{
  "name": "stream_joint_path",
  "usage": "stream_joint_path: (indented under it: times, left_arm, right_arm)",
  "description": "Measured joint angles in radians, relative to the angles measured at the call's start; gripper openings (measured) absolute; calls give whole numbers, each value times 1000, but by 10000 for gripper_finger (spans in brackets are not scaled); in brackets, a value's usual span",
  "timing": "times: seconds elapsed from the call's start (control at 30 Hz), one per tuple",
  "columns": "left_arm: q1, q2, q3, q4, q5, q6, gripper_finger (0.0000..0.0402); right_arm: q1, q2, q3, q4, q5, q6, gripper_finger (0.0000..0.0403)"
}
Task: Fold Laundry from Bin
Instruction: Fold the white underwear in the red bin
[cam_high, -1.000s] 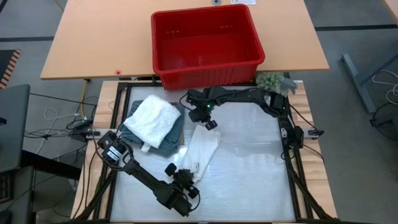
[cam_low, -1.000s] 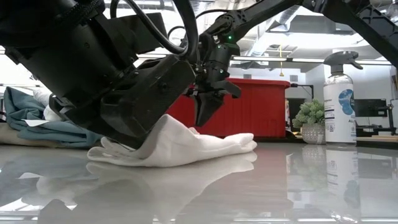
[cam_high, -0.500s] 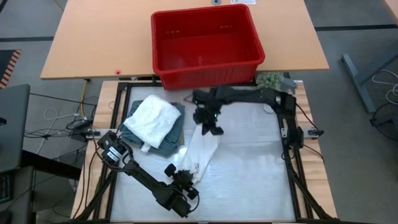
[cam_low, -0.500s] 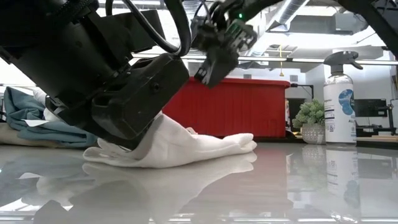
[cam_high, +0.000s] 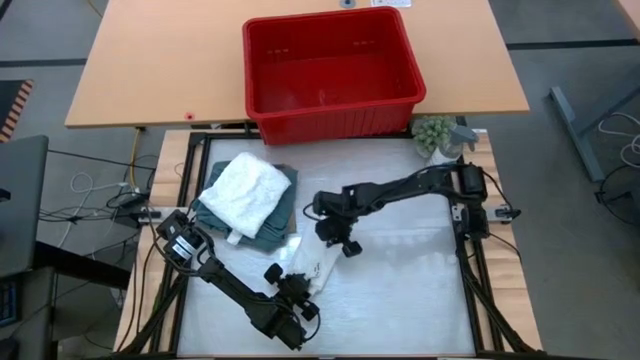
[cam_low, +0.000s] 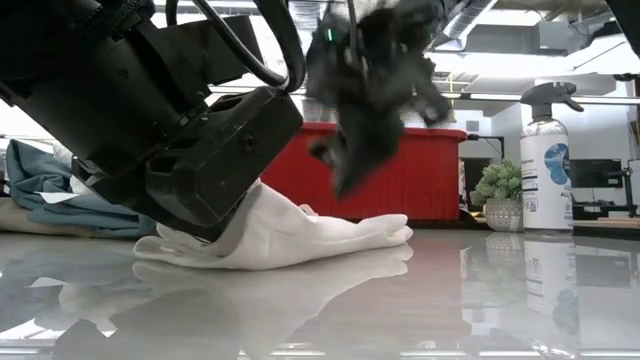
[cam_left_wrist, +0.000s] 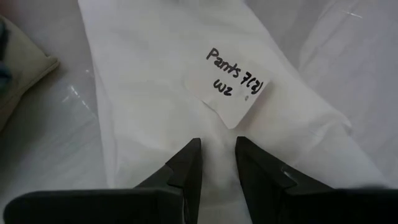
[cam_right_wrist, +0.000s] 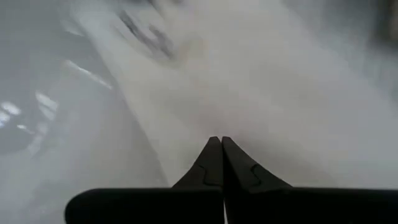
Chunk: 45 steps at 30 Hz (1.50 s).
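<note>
Item: white pants (cam_high: 322, 248), flat on the table. Our left gripper (cam_left_wrist: 216, 163) pinches their near hem; our right gripper (cam_high: 345, 241), pressed shut and empty, hangs above. Next we judge: regrip, fold.

Counted: one red bin (cam_high: 333, 68). Four garments: one white (cam_high: 318, 258) under the grippers, one white (cam_high: 243, 192) stacked on one teal (cam_high: 272, 222) on one tan, off to the left gripper's side. Two grippers: left (cam_high: 296, 292), right (cam_high: 347, 243). One plant (cam_high: 434, 133). One spray bottle (cam_low: 547, 160).
</note>
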<state>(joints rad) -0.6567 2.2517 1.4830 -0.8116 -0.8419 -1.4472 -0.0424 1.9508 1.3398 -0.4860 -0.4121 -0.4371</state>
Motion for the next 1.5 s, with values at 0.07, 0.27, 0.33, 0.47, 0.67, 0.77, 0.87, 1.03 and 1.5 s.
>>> stream_joint_path:
  times: [0.07,0.27,0.33,0.47,0.67,0.77,0.87,1.03,1.5]
  left_arm:
    - [0,0,0,0,0,2,88]
    - [0,0,0,-2,4,14,88]
    - [0,0,0,-3,6,15,88]
    - [0,-2,0,-10,7,14,88]
    - [2,-56,-6,-82,-91,-51,88]
    - [7,-108,-3,-128,-167,-76,88]
    - [11,-142,-3,-166,-173,-83,92]
    - [-5,-271,-3,-239,-277,-75,101]
    - [135,-534,-1,-309,-378,300,100]
  right_arm:
    - [-9,4,-45,21,35,9,14]
    - [-44,-3,-134,0,91,14,14]
    - [-53,-4,-145,-5,87,19,14]
    - [-61,-4,-146,1,86,20,14]
    - [-77,-13,-148,26,96,22,23]
    - [-79,-14,-148,25,99,18,19]
    - [-79,-14,-148,26,102,12,17]
    - [-89,-23,-149,19,104,29,21]
    - [-56,-317,-150,-81,69,97,42]
